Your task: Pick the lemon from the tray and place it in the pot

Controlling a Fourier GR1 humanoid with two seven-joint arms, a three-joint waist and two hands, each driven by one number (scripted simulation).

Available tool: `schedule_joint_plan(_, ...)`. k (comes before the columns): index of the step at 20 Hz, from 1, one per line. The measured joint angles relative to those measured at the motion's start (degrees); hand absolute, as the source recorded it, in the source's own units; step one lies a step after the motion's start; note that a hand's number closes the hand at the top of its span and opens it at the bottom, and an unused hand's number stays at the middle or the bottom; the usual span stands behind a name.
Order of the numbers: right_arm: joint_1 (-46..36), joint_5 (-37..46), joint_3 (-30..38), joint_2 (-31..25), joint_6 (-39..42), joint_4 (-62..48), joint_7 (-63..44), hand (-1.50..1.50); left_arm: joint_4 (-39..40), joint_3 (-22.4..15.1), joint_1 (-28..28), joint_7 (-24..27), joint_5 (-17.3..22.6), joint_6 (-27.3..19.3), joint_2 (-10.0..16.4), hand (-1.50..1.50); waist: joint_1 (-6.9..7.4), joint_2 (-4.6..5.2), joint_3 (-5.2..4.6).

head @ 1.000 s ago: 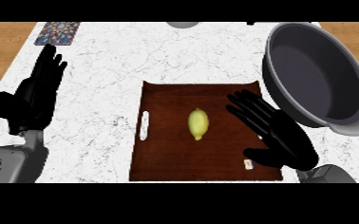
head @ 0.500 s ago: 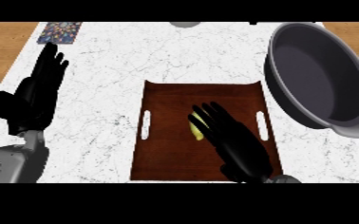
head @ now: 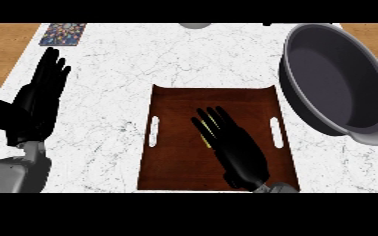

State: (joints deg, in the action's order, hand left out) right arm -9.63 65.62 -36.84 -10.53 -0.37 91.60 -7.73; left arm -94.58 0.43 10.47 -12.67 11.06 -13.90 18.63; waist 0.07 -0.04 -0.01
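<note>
My right hand (head: 240, 150) has swung in from the tray's right side and now sits flat over the middle of the dark brown wooden tray (head: 173, 170), coming in from the near edge. Its fingers are straight and close together, pointing away from me and a little left, not curled on anything yet.

The small yellow lemon (head: 204, 139) has not moved from the tray's centre. Earlier it was in full view; now only a thin yellow sliver shows at the left edge of my fingers. That sliver runs near to far, so I judge the long axis lies along the tray's length, with its ends hidden.

I read this as the reach done and the grasp to come.

My left hand (head: 33, 105) rests open at the left edge, fingers up. The big grey round metal pot (head: 325, 70) waits at far right on the white marble counter (head: 111, 70).
</note>
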Motion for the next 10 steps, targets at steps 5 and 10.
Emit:
schedule_joint_plan(5, -1.55, 3.22, 2.49, 3.26, -1.45, -5.52, 0.35, -1.5, 1.28, 1.32, 1.13, 0.14, -1.06, 1.2, -1.01, 0.0, -0.01, 0.05, 0.01)
schedule_joint_plan(10, -2.21, 4.96, 4.94, 5.33, -2.95, -9.76, 3.37, -1.5, 0.84, 2.27, 0.62, 0.26, -2.37, 2.47, -2.29, 0.0, 0.0, 0.04, 0.01)
